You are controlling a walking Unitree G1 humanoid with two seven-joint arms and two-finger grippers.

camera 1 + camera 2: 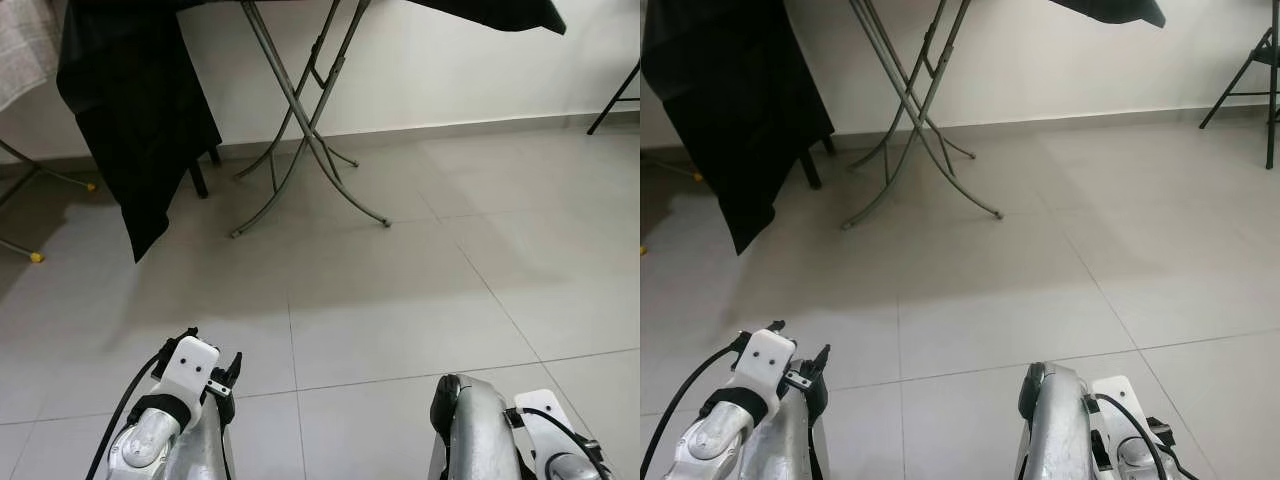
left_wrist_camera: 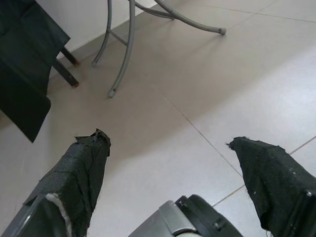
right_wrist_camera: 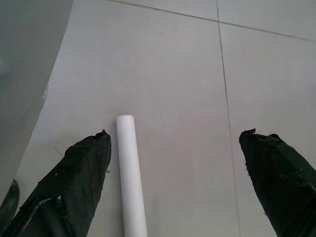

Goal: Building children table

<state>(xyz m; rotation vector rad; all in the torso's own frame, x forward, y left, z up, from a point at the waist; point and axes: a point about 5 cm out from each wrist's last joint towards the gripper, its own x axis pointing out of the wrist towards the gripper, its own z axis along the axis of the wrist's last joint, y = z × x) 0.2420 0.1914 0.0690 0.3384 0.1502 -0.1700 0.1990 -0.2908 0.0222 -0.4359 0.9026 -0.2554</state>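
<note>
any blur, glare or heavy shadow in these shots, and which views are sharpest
Eye views: sharp, even daylight, with a broad soft shadow band across the floor tiles below the folding table legs; no glare. Left wrist view: crisp floor, near black fingers slightly soft. Right wrist view: flat shadowless light, the white tube clear, its fingers a little soft at the edges.

No readable text, labels, brands, nos. or signs in any view.
</note>
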